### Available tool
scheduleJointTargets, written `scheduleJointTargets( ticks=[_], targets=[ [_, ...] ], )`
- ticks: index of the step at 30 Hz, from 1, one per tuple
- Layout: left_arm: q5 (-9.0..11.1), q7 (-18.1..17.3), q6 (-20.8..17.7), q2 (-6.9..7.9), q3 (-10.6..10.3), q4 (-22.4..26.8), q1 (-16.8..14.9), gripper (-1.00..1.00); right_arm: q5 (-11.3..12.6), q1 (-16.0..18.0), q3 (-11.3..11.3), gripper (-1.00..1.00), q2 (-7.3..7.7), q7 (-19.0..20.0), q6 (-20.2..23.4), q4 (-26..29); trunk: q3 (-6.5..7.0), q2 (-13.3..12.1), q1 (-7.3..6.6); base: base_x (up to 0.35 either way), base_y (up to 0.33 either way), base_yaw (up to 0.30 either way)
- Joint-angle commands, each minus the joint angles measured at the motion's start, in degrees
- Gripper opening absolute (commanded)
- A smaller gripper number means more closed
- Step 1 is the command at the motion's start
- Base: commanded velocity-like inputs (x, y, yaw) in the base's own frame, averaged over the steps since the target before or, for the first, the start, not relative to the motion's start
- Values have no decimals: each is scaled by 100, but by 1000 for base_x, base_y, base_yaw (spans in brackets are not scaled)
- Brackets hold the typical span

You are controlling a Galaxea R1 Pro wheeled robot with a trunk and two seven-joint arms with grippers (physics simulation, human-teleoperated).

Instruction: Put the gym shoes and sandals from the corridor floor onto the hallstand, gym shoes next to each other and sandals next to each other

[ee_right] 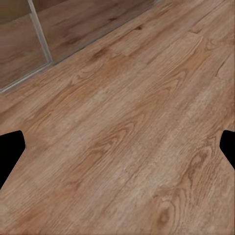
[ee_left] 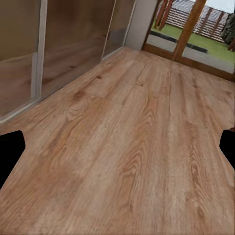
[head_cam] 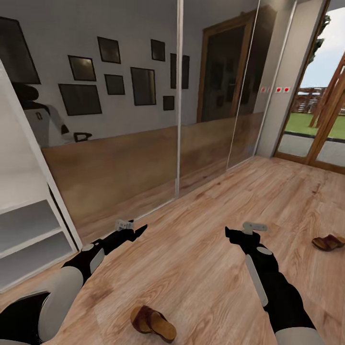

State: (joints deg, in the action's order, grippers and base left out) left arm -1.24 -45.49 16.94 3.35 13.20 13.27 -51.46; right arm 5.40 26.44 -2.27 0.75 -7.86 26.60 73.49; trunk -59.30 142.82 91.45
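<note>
One brown sandal (head_cam: 152,323) lies on the corridor floor (head_cam: 201,268) close in front of me, between my two arms. The other sandal (head_cam: 327,242) lies farther off to the right. My left gripper (head_cam: 140,230) hovers open above the planks, well beyond the near sandal. My right gripper (head_cam: 229,234) is also open, to the left of the far sandal. In both wrist views the dark fingertips (ee_left: 10,154) (ee_right: 10,154) stand wide apart over bare wood. The pale hallstand (head_cam: 28,225) shows its low tiers at the far left. The gym shoes are out of view.
Mirrored sliding doors (head_cam: 143,143) run along the wall ahead, reflecting the floor and picture frames. A wood-framed glass door (head_cam: 316,129) to a garden stands at the right. Open wood floor stretches between the arms and toward that door.
</note>
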Motion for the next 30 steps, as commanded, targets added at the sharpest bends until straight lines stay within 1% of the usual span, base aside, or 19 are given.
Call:
scheduleJointTargets(
  ticks=[1, 11, 16, 23, 30],
  targets=[
    [-15, -22, 20, -1, 24, -9, -7, 100, 57, 2, 7, 100, 4, -42, 21, 7, -6, 2, 0, 107, -238, 64],
    [-16, -25, 20, -1, 24, -9, -9, 100, 57, 2, 9, 100, 4, -42, 20, 7, -6, 2, 0, 94, -240, 17],
    [-16, -22, 20, -1, 24, -9, -11, 100, 57, 2, 8, 100, 4, -43, 21, 7, -6, 2, 0, 26, -218, 1],
    [-14, -26, 20, -1, 24, -9, -10, 100, 57, 2, 8, 100, 4, -42, 21, 7, -6, 2, 0, -80, -163, 0],
    [-11, -29, 20, -1, 24, -9, -6, 100, 57, 2, 8, 100, 4, -42, 21, 7, -6, 2, 0, -173, -151, 0]
  ],
)
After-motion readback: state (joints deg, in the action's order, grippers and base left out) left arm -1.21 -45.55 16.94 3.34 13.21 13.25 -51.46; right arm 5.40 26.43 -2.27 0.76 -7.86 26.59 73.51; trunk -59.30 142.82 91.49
